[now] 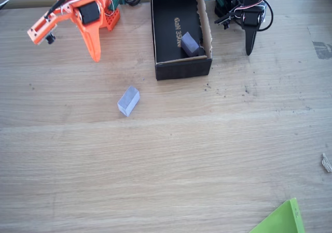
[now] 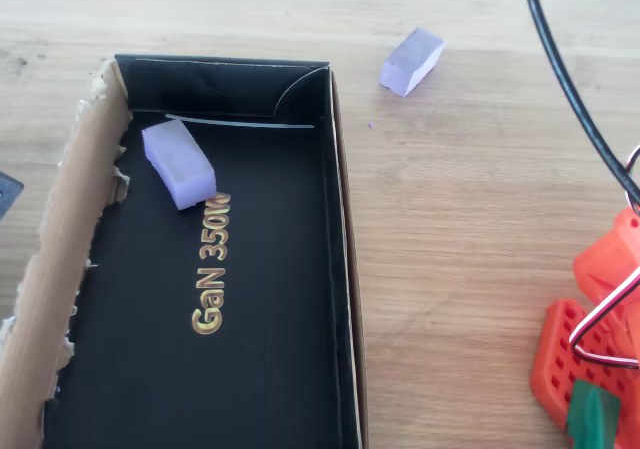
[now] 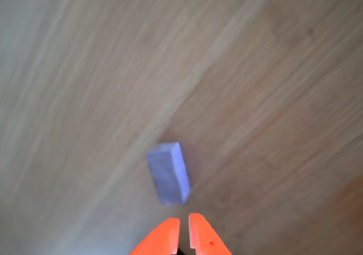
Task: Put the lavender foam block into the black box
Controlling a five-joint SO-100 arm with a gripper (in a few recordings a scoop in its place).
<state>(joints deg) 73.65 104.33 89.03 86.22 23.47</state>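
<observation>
Looking down the wrist view, we are seeing the lavender foam block (image 3: 167, 172) lying on the desk (image 3: 272, 96) just ahead of our closed end effector (image 3: 183, 231), its long axis nearly in line with the jaws.

Bare table (image 1: 171, 155) rings the lavender foam block (image 1: 128, 100); the black box (image 1: 182, 69) stands near it.

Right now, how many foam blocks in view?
2. One lavender block lies on the bare table, left of the black box in the fixed view. One darker block lies inside the box, near an end wall.
</observation>
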